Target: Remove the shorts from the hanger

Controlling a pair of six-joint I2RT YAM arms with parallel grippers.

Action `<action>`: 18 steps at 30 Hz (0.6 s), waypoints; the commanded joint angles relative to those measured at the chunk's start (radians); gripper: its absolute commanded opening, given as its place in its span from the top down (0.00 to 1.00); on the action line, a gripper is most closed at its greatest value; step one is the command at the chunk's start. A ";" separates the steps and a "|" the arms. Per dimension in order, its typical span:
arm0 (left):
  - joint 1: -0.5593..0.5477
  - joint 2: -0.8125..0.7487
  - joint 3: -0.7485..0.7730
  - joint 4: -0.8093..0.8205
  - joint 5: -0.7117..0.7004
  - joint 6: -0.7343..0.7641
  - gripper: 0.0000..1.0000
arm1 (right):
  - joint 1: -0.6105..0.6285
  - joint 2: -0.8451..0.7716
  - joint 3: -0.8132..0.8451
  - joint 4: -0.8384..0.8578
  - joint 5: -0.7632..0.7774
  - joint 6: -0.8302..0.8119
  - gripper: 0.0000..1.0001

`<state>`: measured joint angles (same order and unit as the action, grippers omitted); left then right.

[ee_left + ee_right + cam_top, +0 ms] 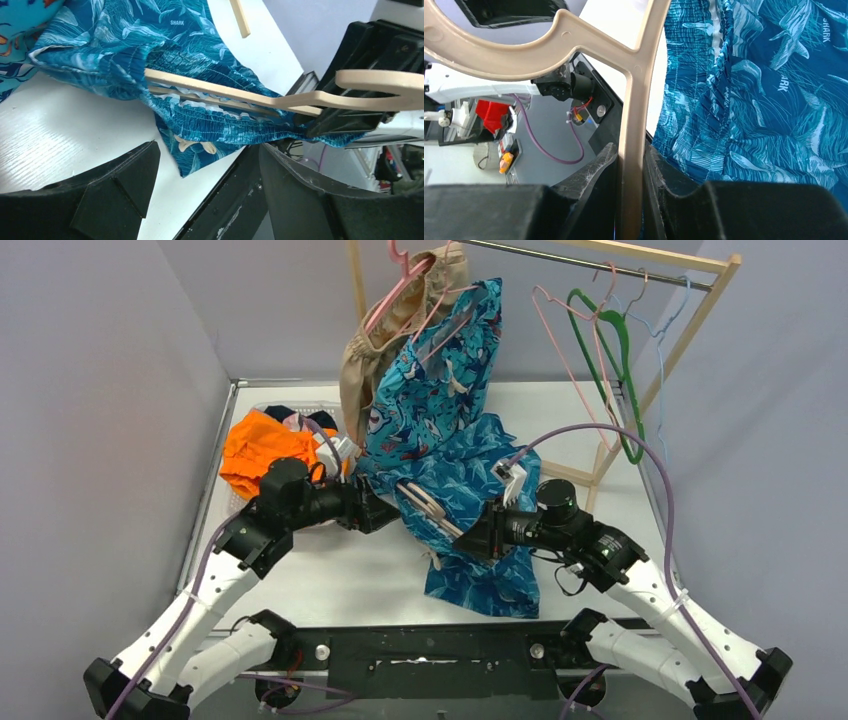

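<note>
The right gripper (631, 165) has its 2 jaws closed tight on one arm of the beige hanger (636, 90). The dark teal-blue shorts (764, 100) bunch just beside and ahead of them, the waistband threaded on the hanger's arms. The left gripper (207, 152) stands wide open, holding nothing. A fold of the shorts lies just ahead of its gap.

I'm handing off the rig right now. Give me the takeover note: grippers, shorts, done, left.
Right gripper: shut on the beige hanger, at one arm.
Left gripper: open, holding nothing, facing the waistband.
Dark blue shark shorts: on that hanger, not yet off.
Done: orange shorts lie at the left, no hanger.
Left: strip the shark shorts; tan shorts and turquoise shorts hang on the rail.
</note>
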<state>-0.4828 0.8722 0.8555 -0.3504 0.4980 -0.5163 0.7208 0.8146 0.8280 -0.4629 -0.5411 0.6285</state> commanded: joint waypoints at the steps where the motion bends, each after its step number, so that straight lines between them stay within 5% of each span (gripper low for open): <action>1: -0.100 0.036 0.017 0.070 -0.239 -0.019 0.30 | 0.006 0.012 0.055 0.129 -0.088 -0.039 1.00; 8: -0.116 0.049 -0.031 0.154 -0.494 -0.149 0.43 | 0.011 0.024 0.043 0.163 -0.166 -0.027 1.00; 12: -0.115 0.093 -0.007 0.125 -0.539 -0.131 0.47 | 0.012 0.014 0.037 0.168 -0.207 -0.017 1.00; 18: -0.116 0.108 -0.002 0.090 -0.594 -0.085 0.68 | 0.012 -0.009 0.012 0.153 -0.225 -0.014 1.00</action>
<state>-0.5980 0.9836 0.8162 -0.2928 -0.0116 -0.6361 0.7216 0.8459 0.8280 -0.4053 -0.6632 0.6140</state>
